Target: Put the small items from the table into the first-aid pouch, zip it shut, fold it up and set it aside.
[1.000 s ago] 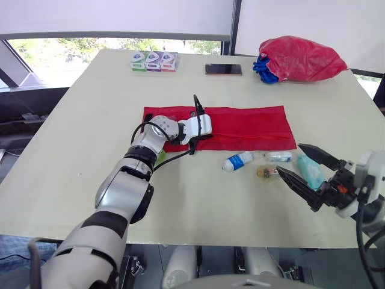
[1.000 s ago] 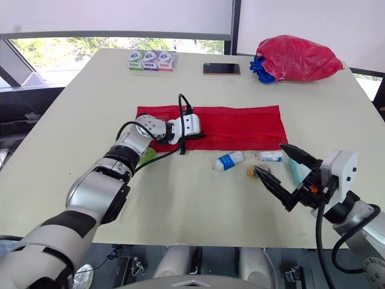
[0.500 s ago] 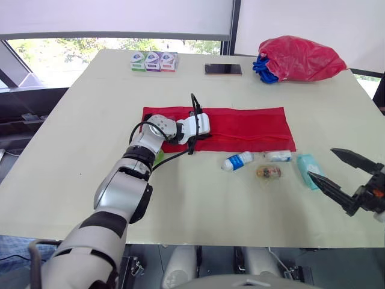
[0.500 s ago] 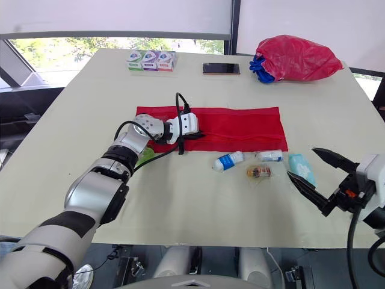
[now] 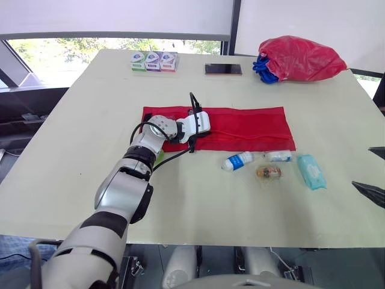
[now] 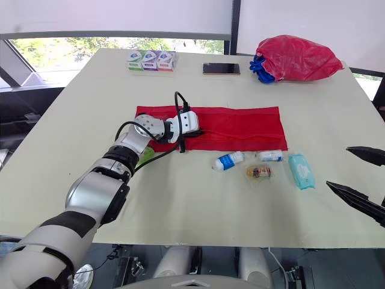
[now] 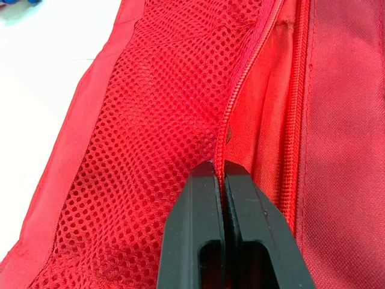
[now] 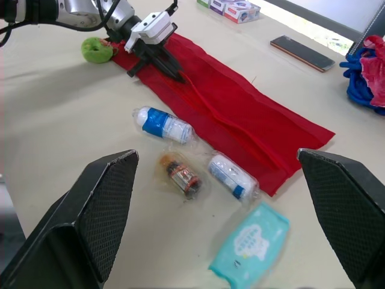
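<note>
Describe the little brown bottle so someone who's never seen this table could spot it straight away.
Find the long red pouch spread across the middle of the table. Off its right end, toward the robot, lie four small items; the brown bottle sits between the blue-labelled bottle and the teal packet. It is the only amber one, wrapped in clear plastic.

A cream rectangular table [image 5: 84, 132] stands before daylit windows [image 5: 72, 46] with white roller blinds [image 5: 120, 15] lowered most of the way, divided by a dark mullion [image 5: 233, 24].
</note>
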You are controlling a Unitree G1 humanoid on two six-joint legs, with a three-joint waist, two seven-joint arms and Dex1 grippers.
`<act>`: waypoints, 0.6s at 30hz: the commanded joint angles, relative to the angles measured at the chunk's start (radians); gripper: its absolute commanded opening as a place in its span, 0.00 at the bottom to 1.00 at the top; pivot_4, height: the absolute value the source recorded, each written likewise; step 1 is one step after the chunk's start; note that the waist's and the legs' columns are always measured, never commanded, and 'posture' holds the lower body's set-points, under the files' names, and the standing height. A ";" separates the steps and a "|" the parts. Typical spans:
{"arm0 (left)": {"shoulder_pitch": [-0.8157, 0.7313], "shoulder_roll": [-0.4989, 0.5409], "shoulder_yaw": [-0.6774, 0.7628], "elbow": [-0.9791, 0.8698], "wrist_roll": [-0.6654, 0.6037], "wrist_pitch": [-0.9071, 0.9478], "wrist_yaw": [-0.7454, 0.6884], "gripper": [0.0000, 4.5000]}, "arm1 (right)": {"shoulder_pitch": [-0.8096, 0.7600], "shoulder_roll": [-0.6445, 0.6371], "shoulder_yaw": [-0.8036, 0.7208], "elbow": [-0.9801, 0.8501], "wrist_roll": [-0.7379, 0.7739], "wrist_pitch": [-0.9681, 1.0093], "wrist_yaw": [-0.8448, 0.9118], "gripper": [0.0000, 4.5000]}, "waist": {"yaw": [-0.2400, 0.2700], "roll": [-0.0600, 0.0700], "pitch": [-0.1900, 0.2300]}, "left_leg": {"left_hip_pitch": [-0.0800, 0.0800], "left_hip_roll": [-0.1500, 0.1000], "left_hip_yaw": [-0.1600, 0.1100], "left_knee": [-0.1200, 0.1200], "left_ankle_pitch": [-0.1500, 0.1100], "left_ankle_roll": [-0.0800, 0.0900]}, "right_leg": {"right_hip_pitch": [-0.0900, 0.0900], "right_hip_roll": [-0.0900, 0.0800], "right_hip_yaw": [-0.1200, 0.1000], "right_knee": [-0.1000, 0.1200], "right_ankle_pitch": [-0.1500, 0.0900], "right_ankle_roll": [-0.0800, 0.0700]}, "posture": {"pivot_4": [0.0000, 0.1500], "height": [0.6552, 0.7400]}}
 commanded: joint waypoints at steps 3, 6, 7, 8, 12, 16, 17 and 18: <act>-0.009 -0.013 0.016 -0.023 -0.009 -0.004 0.008 0.01 | -0.063 -0.068 0.066 0.006 -0.021 0.017 0.033 1.00 | 0.000 0.000 0.000 | 0.000 0.000 0.000 0.000 0.000 0.000 | 0.000 0.000 0.001 0.000 0.000 0.000 | 1.00 1.00; 0.003 -0.017 0.016 -0.028 -0.010 0.000 0.010 0.01 | -0.193 -0.140 0.242 0.047 -0.111 -0.013 0.011 1.00 | -0.005 0.000 0.001 | 0.001 0.000 0.001 0.000 0.000 0.000 | 0.000 0.000 0.001 0.000 0.000 0.000 | 1.00 1.00; 0.007 -0.019 0.016 -0.029 -0.011 0.000 0.008 0.01 | -0.249 -0.154 0.305 0.066 -0.132 -0.018 0.002 1.00 | -0.004 0.000 0.001 | 0.001 0.000 0.003 0.000 0.000 0.000 | 0.000 -0.001 0.002 0.000 0.001 0.001 | 1.00 1.00; 0.010 -0.022 0.015 -0.031 -0.010 -0.001 0.006 0.01 | -0.315 -0.168 0.384 0.088 -0.162 -0.027 0.003 1.00 | -0.005 0.000 0.001 | 0.001 0.000 0.002 0.000 0.000 0.000 | 0.000 -0.001 0.002 0.000 0.001 0.001 | 1.00 1.00; 0.014 -0.027 0.013 -0.032 -0.005 -0.002 0.005 0.01 | -0.596 -0.169 0.685 0.162 -0.262 -0.030 0.029 1.00 | -0.002 0.001 0.001 | 0.000 -0.001 0.002 0.000 0.000 0.000 | -0.001 0.000 0.001 0.000 0.001 0.001 | 1.00 1.00; 0.009 -0.026 0.015 -0.029 -0.004 0.000 0.009 0.01 | -0.837 -0.116 0.943 0.252 -0.413 -0.069 0.083 1.00 | -0.002 0.001 0.001 | 0.000 -0.001 0.001 0.001 0.000 0.000 | -0.001 0.000 0.001 0.000 0.001 0.001 | 1.00 1.00; 0.007 -0.027 0.017 -0.030 -0.006 0.002 0.009 0.01 | -0.894 -0.092 1.002 0.284 -0.454 -0.090 0.103 1.00 | 0.001 0.001 0.001 | 0.000 -0.001 0.001 0.001 0.000 0.000 | -0.001 0.000 0.001 0.000 0.001 0.001 | 1.00 1.00; 0.006 -0.028 0.019 -0.031 -0.008 0.004 0.009 0.01 | -0.937 -0.068 1.044 0.310 -0.481 -0.114 0.124 1.00 | 0.001 0.000 0.001 | -0.001 -0.001 0.001 0.001 0.000 0.000 | -0.001 0.000 0.000 0.000 0.001 0.001 | 1.00 1.00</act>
